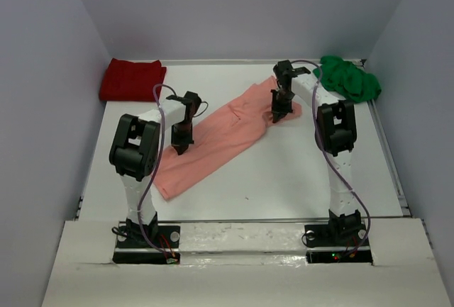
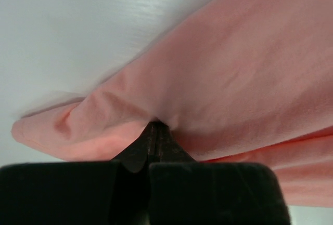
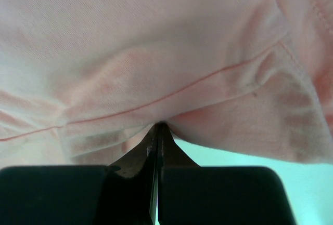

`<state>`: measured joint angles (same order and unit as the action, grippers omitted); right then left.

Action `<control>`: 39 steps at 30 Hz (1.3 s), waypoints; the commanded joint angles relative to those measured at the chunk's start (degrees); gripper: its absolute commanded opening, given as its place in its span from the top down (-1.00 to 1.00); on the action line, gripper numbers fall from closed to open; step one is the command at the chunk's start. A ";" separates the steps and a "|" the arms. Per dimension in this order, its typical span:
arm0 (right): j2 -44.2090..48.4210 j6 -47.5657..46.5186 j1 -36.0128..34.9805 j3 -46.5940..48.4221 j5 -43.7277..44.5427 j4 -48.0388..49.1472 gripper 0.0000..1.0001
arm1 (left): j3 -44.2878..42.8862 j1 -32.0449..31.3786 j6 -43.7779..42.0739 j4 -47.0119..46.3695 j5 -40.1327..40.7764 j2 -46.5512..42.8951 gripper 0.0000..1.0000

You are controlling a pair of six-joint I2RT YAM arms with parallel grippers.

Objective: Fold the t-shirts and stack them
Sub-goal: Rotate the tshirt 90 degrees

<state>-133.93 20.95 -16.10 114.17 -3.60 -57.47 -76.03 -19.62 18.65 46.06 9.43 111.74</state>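
- The white table [image 1: 305, 172] was closed in by pale walls [image 1: 234, 9] on the left, back and right. Its near edge met the strip where both arm bases were bolted.
- Bare tabletop lay ahead of the right arm's base and along the near edge, and more lay behind the left arm toward the back wall.
- The dark red shirt [image 1: 132, 79] sat folded flat in the far-left corner, and the bright green shirt [image 1: 349, 79] lay crumpled in the far-right corner. Both were apart from the pink one, though the green heap was just beside the right arm.
- The salmon-pink shirt [image 1: 220, 137] ran as a long diagonal band across the middle, from near-left to far-right.
- The left gripper [image 1: 181, 145] pointed down at the band's left edge. In its wrist view the fingertips [image 2: 139, 149] were pressed together with a pinch of pink cloth bunched at their tips.
- The right gripper [image 1: 278, 112] stood at the band's far-right end. Its fingertips [image 3: 140, 149] were likewise closed tight on a fold, right below a stitched seam.
- The cloth looked smooth and drawn fairly straight between the two grips, puckering only at each pinch. Its near-left end spread wider and lay flat on the table. Whether the middle was lifted clear of the surface could not be told.
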 commanded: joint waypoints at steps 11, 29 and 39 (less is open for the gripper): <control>-12.23 1.72 0.28 14.50 -3.78 2.01 1.00 | 5.55 -10.09 6.48 4.12 -9.17 -3.46 1.00; -17.24 5.15 0.28 22.67 -13.71 6.49 1.00 | -6.32 -17.73 5.95 8.16 -13.82 2.69 1.00; -19.88 7.44 0.28 26.54 -16.18 9.57 1.00 | -8.79 -19.41 5.69 8.69 -14.09 4.80 1.00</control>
<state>-150.41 27.73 -15.70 139.09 -19.88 -50.89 -82.81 -38.76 24.49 53.65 -3.07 116.20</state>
